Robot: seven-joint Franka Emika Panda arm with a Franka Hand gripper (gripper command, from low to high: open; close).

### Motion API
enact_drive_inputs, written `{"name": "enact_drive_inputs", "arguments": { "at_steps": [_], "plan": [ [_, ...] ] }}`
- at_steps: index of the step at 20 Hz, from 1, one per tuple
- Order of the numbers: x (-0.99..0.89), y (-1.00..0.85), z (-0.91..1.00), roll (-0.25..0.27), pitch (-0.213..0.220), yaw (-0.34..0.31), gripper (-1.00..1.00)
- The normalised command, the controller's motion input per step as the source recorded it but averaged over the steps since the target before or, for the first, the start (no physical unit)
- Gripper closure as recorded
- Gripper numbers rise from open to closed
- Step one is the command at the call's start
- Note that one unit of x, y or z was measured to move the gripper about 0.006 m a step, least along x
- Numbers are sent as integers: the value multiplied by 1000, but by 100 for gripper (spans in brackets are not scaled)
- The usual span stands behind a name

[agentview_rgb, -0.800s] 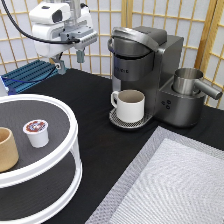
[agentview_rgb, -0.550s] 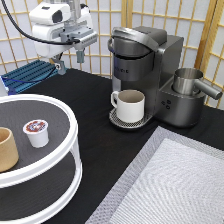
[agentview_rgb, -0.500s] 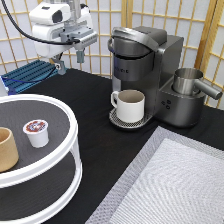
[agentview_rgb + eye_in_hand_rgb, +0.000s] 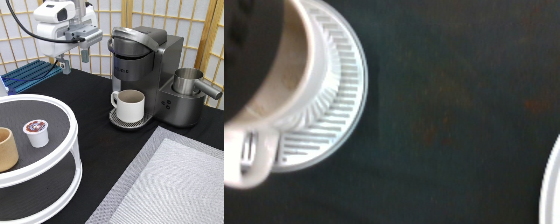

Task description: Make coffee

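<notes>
Black bench (image 4: 95,150) backed by paper lattice screens (image 4: 30,45), grey mat (image 4: 170,185) toward the exterior view's bottom right. Gripper (image 4: 74,59) hung released, holding nothing, above the bench's far side. Coffee (image 4: 37,132) sat on the white stand (image 4: 70,150).

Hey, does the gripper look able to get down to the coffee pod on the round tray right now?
Probably yes. The gripper hangs open, holding nothing, and the coffee pod sits uncovered on the tray's top tier, apart from the tan cup.
</notes>
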Motion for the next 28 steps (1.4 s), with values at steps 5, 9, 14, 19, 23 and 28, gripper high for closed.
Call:
{"name": "enact_drive_inputs", "arguments": {
  "at_steps": [5,9,14,19,23,28],
  "plan": [
    [946,-95,869,78,133,0,-100],
    [930,-34,850,87,158,0,-100],
    [903,-15,810,119,177,0,-100],
    [745,-155,430,254,197,0,-100],
    [299,-279,19,287,99,0,-100],
    [103,-73,-11,84,13,-21,-100]
  ]
}}
